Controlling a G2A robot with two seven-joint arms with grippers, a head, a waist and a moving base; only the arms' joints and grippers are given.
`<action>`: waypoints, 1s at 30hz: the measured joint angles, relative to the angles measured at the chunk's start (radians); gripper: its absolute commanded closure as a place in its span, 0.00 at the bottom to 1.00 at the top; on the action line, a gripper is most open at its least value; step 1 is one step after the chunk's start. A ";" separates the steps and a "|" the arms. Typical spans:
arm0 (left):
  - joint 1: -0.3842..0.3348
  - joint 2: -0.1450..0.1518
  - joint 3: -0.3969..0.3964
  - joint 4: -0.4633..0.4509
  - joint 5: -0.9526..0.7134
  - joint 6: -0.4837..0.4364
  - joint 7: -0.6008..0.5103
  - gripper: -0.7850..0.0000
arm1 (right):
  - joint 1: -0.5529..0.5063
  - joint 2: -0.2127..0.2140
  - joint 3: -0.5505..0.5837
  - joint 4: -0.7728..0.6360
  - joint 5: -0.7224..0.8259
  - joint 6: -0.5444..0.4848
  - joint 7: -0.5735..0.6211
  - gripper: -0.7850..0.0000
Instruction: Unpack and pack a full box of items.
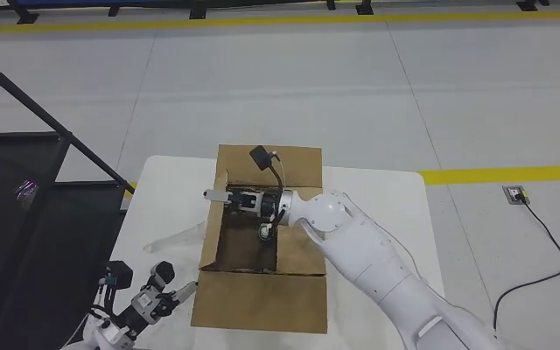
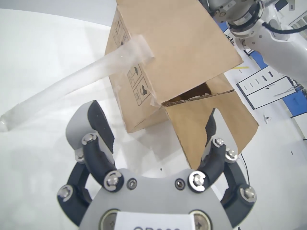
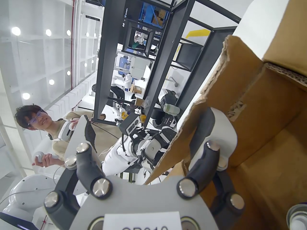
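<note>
Closest up: black ribbed fingers (image 2: pixel 100 123) of the left gripper (image 2: pixel 153 113), spread wide, clasping nothing. Hovers low over the white rectangular table (image 2: pixel 36 37), just off the near left corner of the open brown corrugated cardboard box (image 2: pixel 172 37). Overlaps the box's near flap with one fingertip in the wrist view; cannot tell whether touching.

Across the box, black fingers (image 3: pixel 203 130) of the right gripper (image 3: pixel 146 123), also wide apart. Straddles the raised edge of the box's left side flap, one finger inside, the other outside, with the cardboard between them unclamped. Grips nothing.

Outward from there: box at the middle of the table, top open, near flap laid out toward the robot, far flap laid out away, left flap standing up. Down inside, close by the right wrist, small round silvery item (image 1: pixel 262 233), too small to identify. Stuck by one end to the box's left wall, long strip of clear whitish packing tape (image 2: pixel 72 77), trailing out leftward with its free end down on the tabletop. Beyond the table's left edge, black metal-framed rack (image 1: pixel 35 201) on the grey floor.
</note>
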 measured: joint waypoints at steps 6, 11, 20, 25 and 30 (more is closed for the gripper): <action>-0.027 -0.009 0.054 -0.021 -0.005 0.081 0.015 0.00 | 0.016 -0.031 -0.025 0.013 0.000 -0.037 0.010 0.00; -0.051 -0.018 0.081 -0.032 -0.068 0.183 0.028 0.00 | 0.034 -0.059 -0.041 0.050 0.007 -0.085 0.016 0.00; -0.082 -0.025 0.074 -0.030 -0.167 0.264 0.016 0.00 | 0.060 -0.097 -0.055 0.102 0.035 -0.164 0.096 0.00; -0.070 -0.027 0.047 -0.030 -0.196 0.293 0.034 0.00 | 0.068 -0.111 -0.060 0.108 0.017 -0.177 0.116 0.00; -0.043 -0.028 0.012 -0.035 -0.195 0.303 0.057 0.00 | 0.071 -0.112 -0.058 0.088 -0.055 -0.172 0.079 0.00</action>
